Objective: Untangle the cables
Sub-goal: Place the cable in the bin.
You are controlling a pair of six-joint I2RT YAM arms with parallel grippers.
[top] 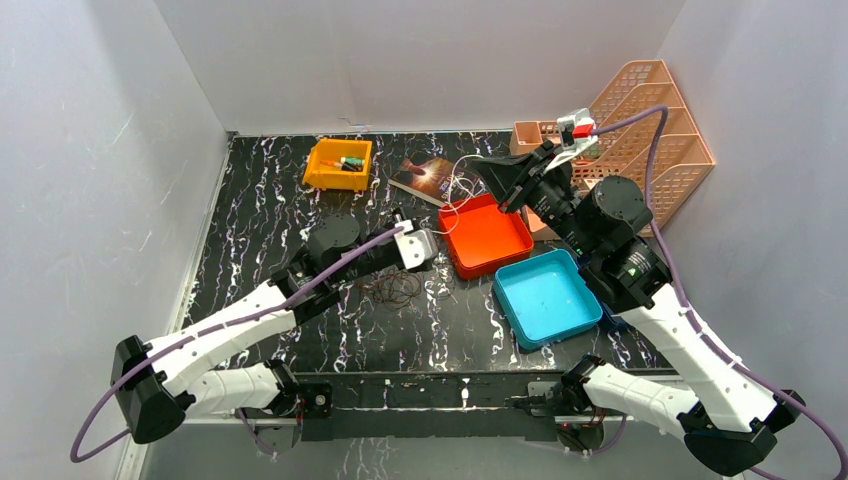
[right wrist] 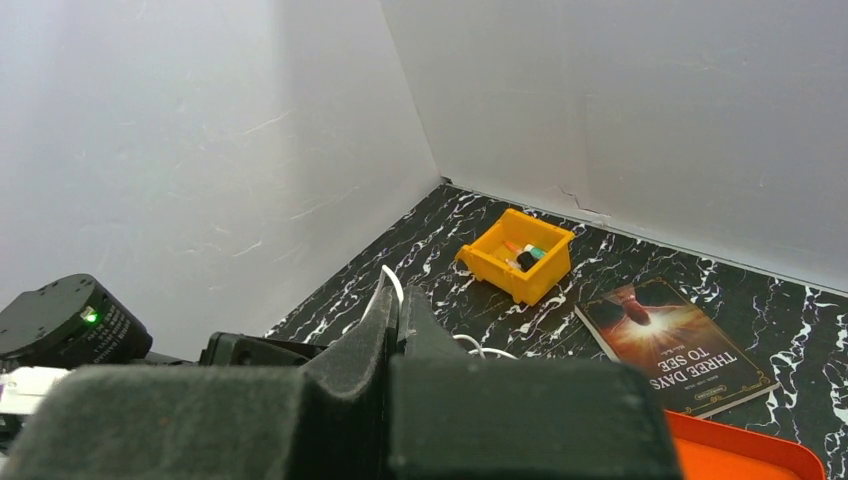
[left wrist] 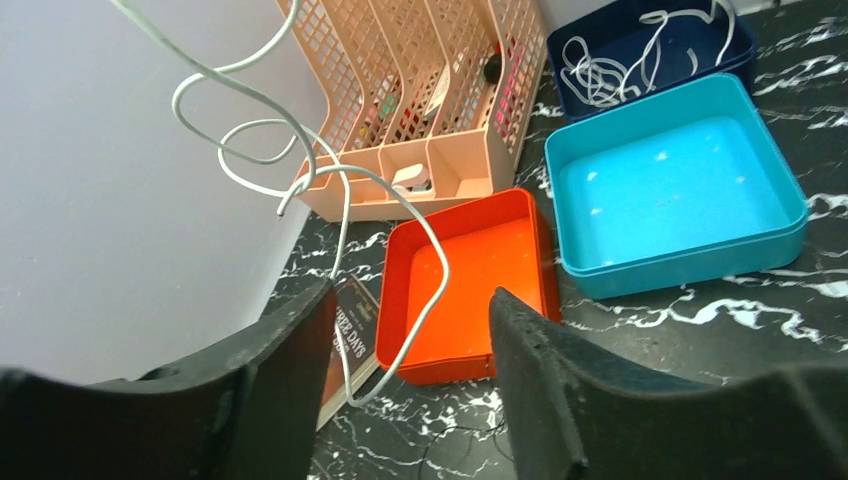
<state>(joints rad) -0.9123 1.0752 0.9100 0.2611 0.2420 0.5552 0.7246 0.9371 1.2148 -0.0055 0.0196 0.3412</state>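
Pincer on right arm (right wrist: 393, 300) is clamped on white cable (left wrist: 443, 272), which hangs in loops above orange tray (top: 487, 238). Left pincer (left wrist: 410, 310) has jaws apart. Dark cables (top: 397, 289) lie tangled on bench (top: 260, 220) just beside it.

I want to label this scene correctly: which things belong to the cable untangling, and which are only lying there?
Job: white cable, dark cables.
Lying about: yellow bin, book, pink file rack.
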